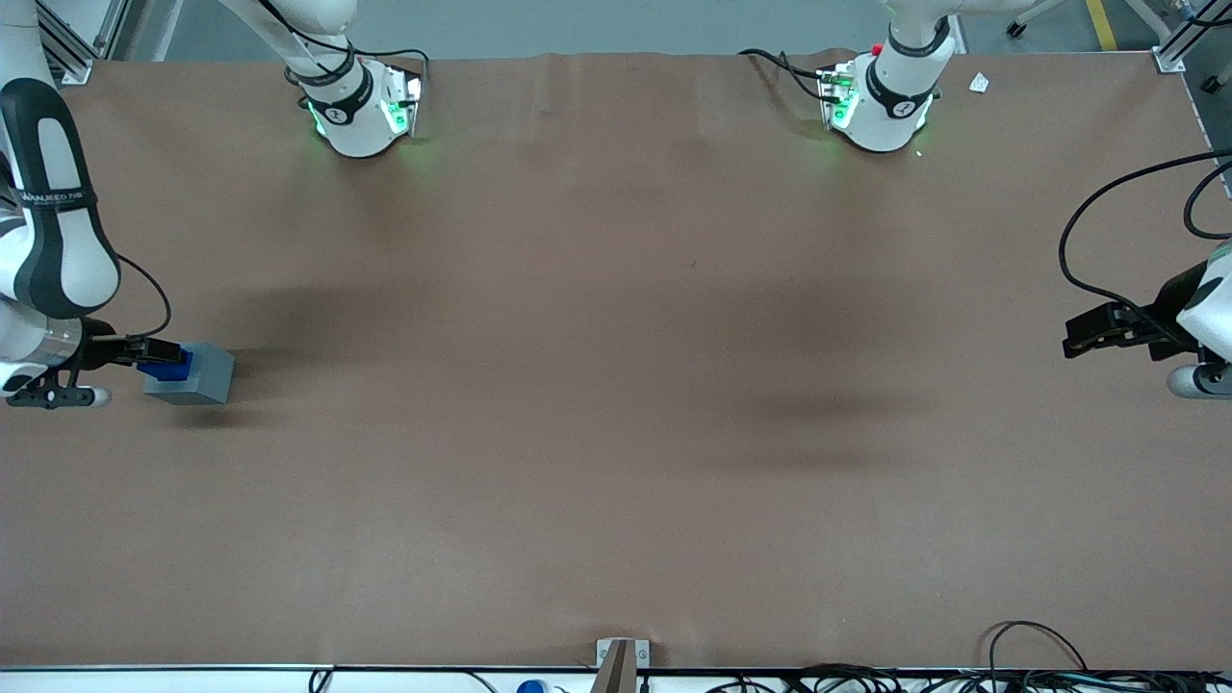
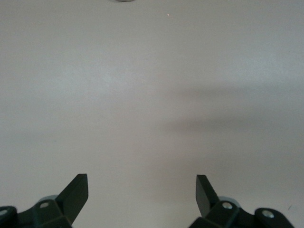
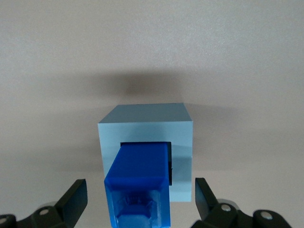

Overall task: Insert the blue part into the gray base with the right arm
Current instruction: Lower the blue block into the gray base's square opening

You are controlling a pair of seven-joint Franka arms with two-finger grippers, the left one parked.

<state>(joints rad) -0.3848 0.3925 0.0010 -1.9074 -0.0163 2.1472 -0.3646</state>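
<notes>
The gray base (image 1: 204,377) sits on the brown table at the working arm's end. The blue part (image 1: 167,365) stands with one end in the base's square recess and its other end sticking out toward the gripper. In the right wrist view the blue part (image 3: 140,178) fills most of the recess of the gray base (image 3: 147,126), with a dark gap along one side. My right gripper (image 1: 144,349) hangs just off the part's free end. It is open (image 3: 140,190), with its black fingers (image 3: 76,194) spread wide on both sides of the part and touching nothing.
Two white arm bases (image 1: 361,111) (image 1: 881,106) stand along the table edge farthest from the front camera. A metal bracket (image 1: 616,659) and loose cables (image 1: 1020,664) lie at the nearest edge. A small white scrap (image 1: 979,83) lies near one base.
</notes>
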